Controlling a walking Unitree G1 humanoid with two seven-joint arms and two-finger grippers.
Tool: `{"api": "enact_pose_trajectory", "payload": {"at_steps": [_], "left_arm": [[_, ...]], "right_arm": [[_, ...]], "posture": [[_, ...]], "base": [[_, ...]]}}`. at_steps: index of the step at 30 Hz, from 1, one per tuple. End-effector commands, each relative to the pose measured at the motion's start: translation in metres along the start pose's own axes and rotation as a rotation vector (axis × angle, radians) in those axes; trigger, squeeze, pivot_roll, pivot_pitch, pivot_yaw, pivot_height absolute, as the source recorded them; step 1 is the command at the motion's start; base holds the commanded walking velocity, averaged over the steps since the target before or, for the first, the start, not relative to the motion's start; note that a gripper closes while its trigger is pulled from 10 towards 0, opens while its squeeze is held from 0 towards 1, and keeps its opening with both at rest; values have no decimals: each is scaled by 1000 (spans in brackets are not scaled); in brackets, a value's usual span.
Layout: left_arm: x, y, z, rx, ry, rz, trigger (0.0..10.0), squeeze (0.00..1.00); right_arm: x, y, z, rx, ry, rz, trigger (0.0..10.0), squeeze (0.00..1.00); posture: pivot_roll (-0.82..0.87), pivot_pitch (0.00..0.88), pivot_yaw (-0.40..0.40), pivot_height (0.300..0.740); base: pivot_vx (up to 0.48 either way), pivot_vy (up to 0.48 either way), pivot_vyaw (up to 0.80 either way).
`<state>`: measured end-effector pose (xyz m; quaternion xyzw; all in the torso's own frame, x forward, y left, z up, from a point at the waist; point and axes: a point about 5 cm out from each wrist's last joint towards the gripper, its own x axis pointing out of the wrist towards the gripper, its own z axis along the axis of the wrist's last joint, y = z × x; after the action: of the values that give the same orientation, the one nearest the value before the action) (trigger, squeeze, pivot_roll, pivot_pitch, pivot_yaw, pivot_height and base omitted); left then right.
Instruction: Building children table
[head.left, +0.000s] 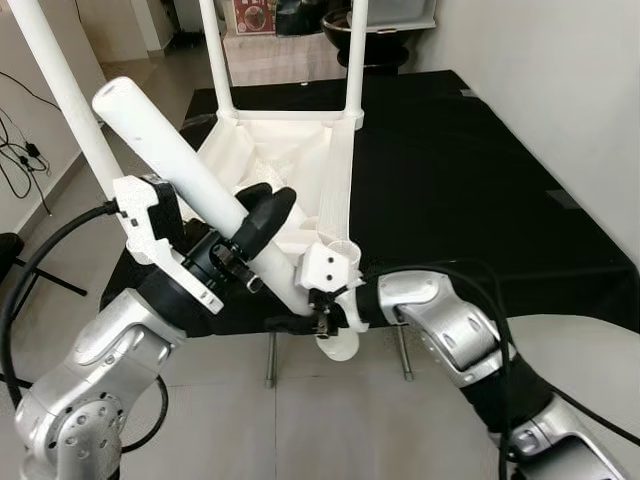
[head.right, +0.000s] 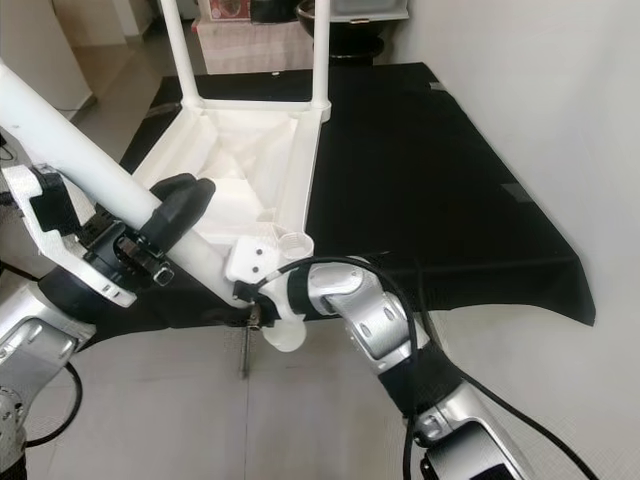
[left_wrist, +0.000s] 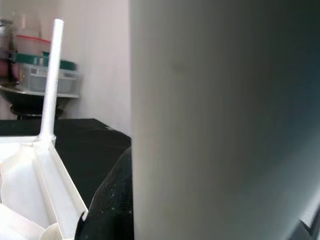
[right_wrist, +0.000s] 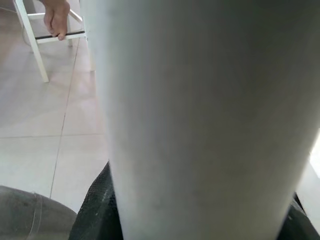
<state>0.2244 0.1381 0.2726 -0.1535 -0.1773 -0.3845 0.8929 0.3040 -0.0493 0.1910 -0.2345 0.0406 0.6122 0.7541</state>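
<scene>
Pincers both ours: left pincer (head.left: 262, 222) and right pincer (head.left: 322, 318) clenched round long white plastic tube leg (head.left: 190, 170), beside upturned white children table (head.left: 290, 165) on black-clothed counter (head.left: 450, 190).

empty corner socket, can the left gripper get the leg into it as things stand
Probably yes. The left gripper holds the leg tilted, its lower end just beside the empty socket on the upturned tabletop. The right gripper also clamps that end, so both arms must move together.

Open black cloth (head.left: 470, 190) rightward; upright table legs (head.left: 355, 60) beyond the tabletop (head.left: 290, 165).
</scene>
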Motion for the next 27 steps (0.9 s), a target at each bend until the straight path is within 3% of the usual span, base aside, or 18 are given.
{"api": "enact_pose_trajectory", "payload": {"at_steps": [1, 5, 6, 10, 12, 13, 22, 23, 24, 25, 27], "left_arm": [[-2, -15, -7, -57, 67, -171, 0, 0], [-5, -16, -4, -49, 98, -241, 0, 0], [-5, -15, -1, -54, 95, -268, 0, 0], [-5, -17, 5, -80, 92, -346, 0, 0], [-4, -21, 9, -111, 94, -448, 0, 0], [-4, -23, 9, -117, 95, -482, 0, 0], [-2, -31, 7, -115, 145, -637, 0, 0], [-1, -31, 7, -112, 158, -659, 0, 0], [-1, -32, 6, -110, 166, -672, 0, 0], [0, -32, 7, -107, 176, -688, 0, 0], [1, -32, 7, -102, 182, -698, 0, 0]], "right_arm": [[-2, -12, -2, 3, 19, -98, 10000, 0], [2, -17, -1, 57, -18, -146, 10000, 0], [4, -16, 0, 72, -31, -121, 10000, 1000], [9, -14, 3, 101, -74, -93, 10000, 1000], [15, -1, 8, 87, -117, 44, 10000, 949], [15, 6, 11, 78, -143, 110, 10000, 0], [19, 24, 15, 52, -160, 338, 10000, 0], [20, 23, 14, 47, -146, 349, 9255, 0], [20, 23, 14, 45, -137, 355, 9255, 0], [21, 22, 13, 43, -128, 358, 0, 0], [22, 21, 13, 40, -119, 361, 0, 0]], "posture": [[-59, 72, 30, 740], [-58, 72, 31, 740], [-54, 71, 32, 740], [-54, 69, 33, 740], [-55, 67, 32, 740], [-55, 67, 32, 740], [-55, 64, 23, 740], [-56, 65, 23, 740], [-56, 65, 23, 740], [-58, 65, 21, 740], [-58, 66, 21, 740]], "base": [[0, 0, 0], [0, 0, 0], [0, 0, 0], [0, 0, 0], [0, 0, 0], [0, 0, 0], [0, 0, 0], [0, 0, 0], [0, 0, 0], [0, 0, 0], [0, 0, 0]]}}
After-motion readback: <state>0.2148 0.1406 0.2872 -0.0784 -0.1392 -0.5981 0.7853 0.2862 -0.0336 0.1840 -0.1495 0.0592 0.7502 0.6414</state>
